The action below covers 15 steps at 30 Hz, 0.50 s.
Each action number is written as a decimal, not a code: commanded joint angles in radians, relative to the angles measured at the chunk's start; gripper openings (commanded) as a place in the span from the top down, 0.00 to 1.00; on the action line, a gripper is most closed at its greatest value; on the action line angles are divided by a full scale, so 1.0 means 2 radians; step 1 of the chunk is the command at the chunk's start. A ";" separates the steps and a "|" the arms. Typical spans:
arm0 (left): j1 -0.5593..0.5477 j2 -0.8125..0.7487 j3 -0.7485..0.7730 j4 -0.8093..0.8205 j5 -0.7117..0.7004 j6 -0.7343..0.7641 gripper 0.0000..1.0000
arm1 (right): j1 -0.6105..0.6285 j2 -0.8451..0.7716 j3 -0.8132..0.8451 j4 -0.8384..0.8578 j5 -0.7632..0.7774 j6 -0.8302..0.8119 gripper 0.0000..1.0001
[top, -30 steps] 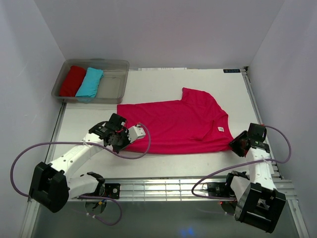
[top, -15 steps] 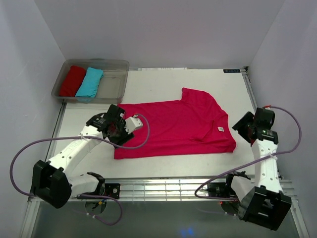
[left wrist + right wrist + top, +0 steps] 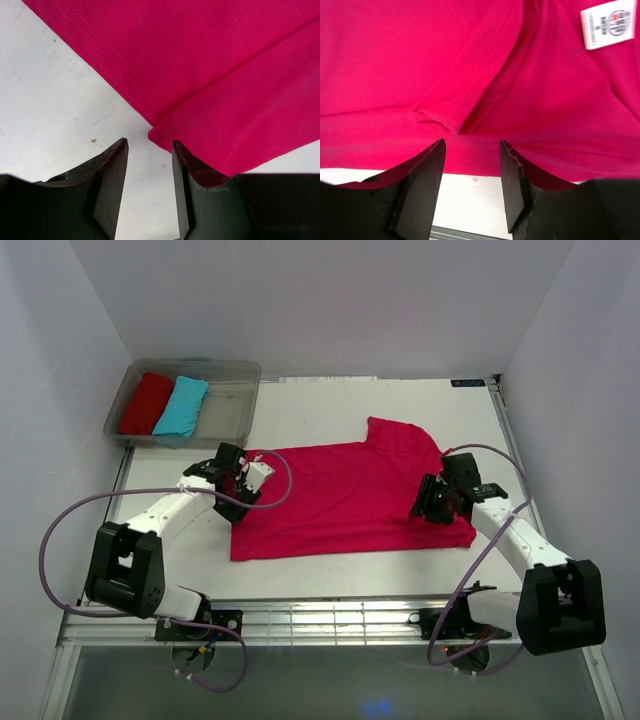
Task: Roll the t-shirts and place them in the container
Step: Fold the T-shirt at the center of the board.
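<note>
Top external view, from the left: a bin (image 3: 225, 405) holds a red bundle (image 3: 147, 402) and a turquoise bundle (image 3: 183, 405). Beside it the left tool (image 3: 240, 475) hangs released at the left edge of the magenta t-shirt (image 3: 350, 495), which lies flat and folded mid-table (image 3: 330, 410). The left wrist view shows the jaws apart, straddling a folded corner of the fabric and grasping nothing.

Closing here may catch only the top layer or scrape bare table, so the roll would start crooked. The right tool (image 3: 430, 502) is likewise released, low over a seam fold near the label (image 3: 609, 22). Pinching one layer there could pull the fold apart.

Half a second ago the left tool sat nearer the front edge and the right tool was off the shirt to the right. The shirt itself lies unchanged.
</note>
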State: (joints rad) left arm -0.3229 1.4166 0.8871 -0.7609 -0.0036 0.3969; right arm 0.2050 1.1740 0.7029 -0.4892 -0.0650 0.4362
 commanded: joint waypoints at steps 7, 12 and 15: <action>0.001 0.016 0.016 0.030 -0.020 -0.020 0.50 | 0.026 0.063 -0.010 0.083 -0.023 0.012 0.53; 0.001 0.022 0.018 0.031 -0.020 -0.018 0.50 | 0.047 0.095 0.019 0.085 -0.002 0.010 0.68; 0.001 0.020 0.014 0.031 -0.019 -0.016 0.50 | 0.059 0.113 0.038 0.084 0.006 0.010 0.79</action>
State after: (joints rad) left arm -0.3210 1.4700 0.8921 -0.7177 -0.0307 0.3717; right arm 0.2989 1.3743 0.7155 -0.3611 -0.0799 0.4587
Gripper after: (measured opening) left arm 0.499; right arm 0.232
